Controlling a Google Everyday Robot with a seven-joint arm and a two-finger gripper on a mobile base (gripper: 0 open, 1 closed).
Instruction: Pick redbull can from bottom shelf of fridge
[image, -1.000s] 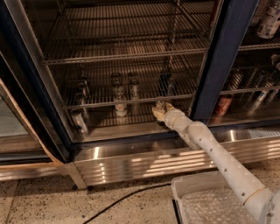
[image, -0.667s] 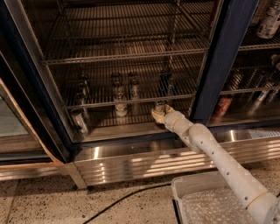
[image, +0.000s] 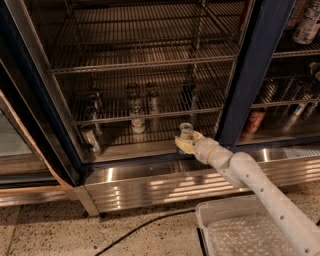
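Holds redbull can (image: 186, 130) upright with gripper (image: 184, 144) closed low on its sides, at near right edge of bottom shelf (image: 116, 139), likely to clear fridge (image: 255, 65) sill without tipping.

Counts: 1 fridge (image: 256, 65), and its open bay shows 3 wire racks (image: 140, 62), with the bottom shelf (image: 165, 112) the lowest. 1 arm (image: 250, 175). 1 end effector (image: 186, 141) at the bottom shelf's front edge, right end, clamped on 1 redbull can (image: 186, 130). Other cans (image: 137, 122) in that bay: 6 I can make out — it's dim, so not firm. Right bay: 1 red can (image: 255, 121), plus several more I can't count. 1 white tray (image: 201, 215) and 1 black cable (image: 140, 230) on the floor (image: 40, 235).
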